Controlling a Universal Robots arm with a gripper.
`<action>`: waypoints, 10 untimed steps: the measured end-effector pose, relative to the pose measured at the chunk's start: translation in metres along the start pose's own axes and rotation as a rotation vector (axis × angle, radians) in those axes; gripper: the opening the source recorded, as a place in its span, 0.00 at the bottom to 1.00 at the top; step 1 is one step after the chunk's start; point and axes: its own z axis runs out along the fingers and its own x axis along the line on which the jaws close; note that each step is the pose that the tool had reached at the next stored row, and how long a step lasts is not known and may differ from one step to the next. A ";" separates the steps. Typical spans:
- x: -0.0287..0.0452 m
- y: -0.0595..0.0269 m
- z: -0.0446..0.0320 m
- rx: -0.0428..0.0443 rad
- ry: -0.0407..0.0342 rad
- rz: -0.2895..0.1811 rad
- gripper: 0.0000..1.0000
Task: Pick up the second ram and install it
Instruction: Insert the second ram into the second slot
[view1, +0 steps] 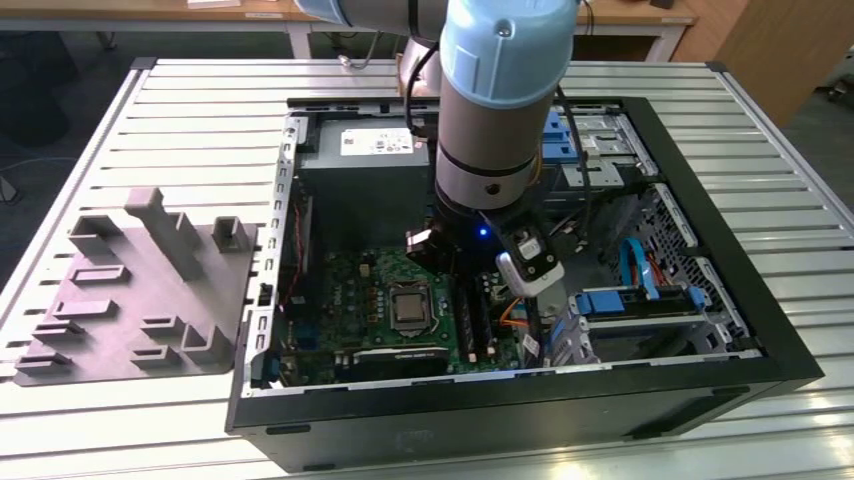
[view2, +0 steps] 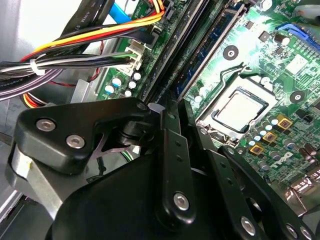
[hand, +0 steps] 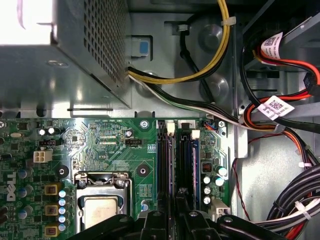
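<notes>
My gripper (view1: 458, 285) reaches down inside the open computer case (view1: 787, 340), over the memory slots beside the processor socket (hand: 102, 210). In both wrist views its black fingers (hand: 161, 222) stand close together in line with the long black slots. A thin dark edge that I take for the second ram (hand: 176, 167) runs from between the fingers along a slot, low against the green motherboard (view2: 260, 60). The gripper (view2: 177, 114) looks shut on it. The stick's face and label are hidden.
A blue-edged stick (hand: 195, 165) sits in the neighbouring slot. Bundled cables (hand: 280, 120) crowd one side of the slots. The power supply (view1: 360, 160) fills the far end of the case. A gray moulded tray (view1: 134, 300) lies on the slatted table at the exterior view's left.
</notes>
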 end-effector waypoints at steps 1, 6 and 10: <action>0.0000 0.0000 0.0000 0.0000 0.0000 0.000 0.21; -0.0002 0.0004 -0.0082 0.0001 0.0000 0.000 0.21; -0.0005 0.0010 -0.0200 0.0000 0.0000 0.000 0.21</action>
